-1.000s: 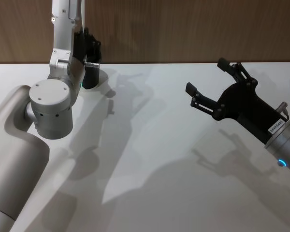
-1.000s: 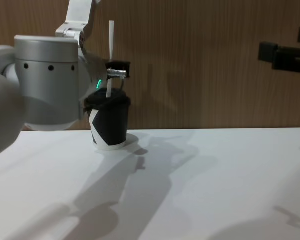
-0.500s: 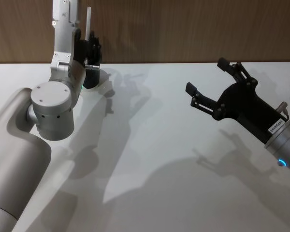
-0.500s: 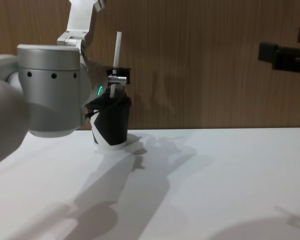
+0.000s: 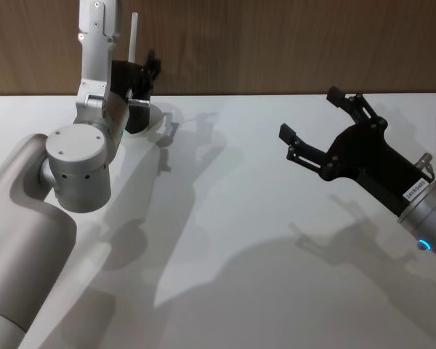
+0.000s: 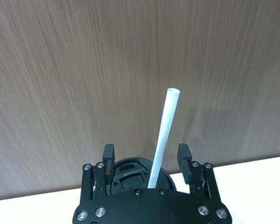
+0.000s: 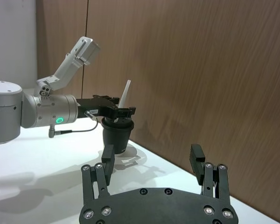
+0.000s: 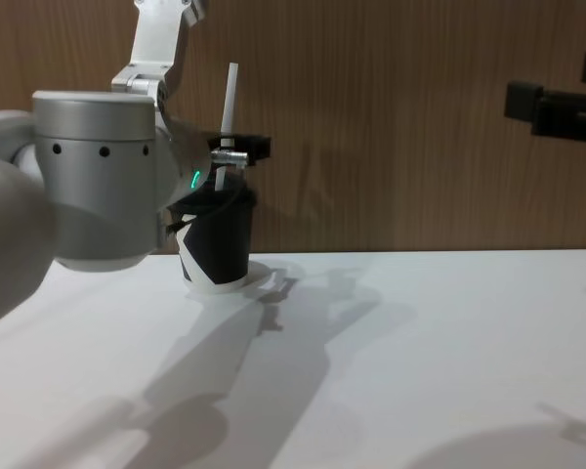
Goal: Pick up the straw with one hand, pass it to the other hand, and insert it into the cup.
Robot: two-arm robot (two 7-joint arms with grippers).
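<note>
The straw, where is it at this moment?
The straw stands tilted in the cup at the table's far left, between the left gripper's open fingers.

White straw (image 8: 229,117) stands tilted in the black cup (image 8: 215,244).

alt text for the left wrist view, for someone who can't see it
The white straw stands tilted in the black cup's lid, between the open fingers of the left gripper, which do not touch it. A wood-grain wall fills the background.

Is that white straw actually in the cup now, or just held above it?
In. The straw leans slightly, its lower end going through the lid of the cup; the left pincer sits open around it.
</note>
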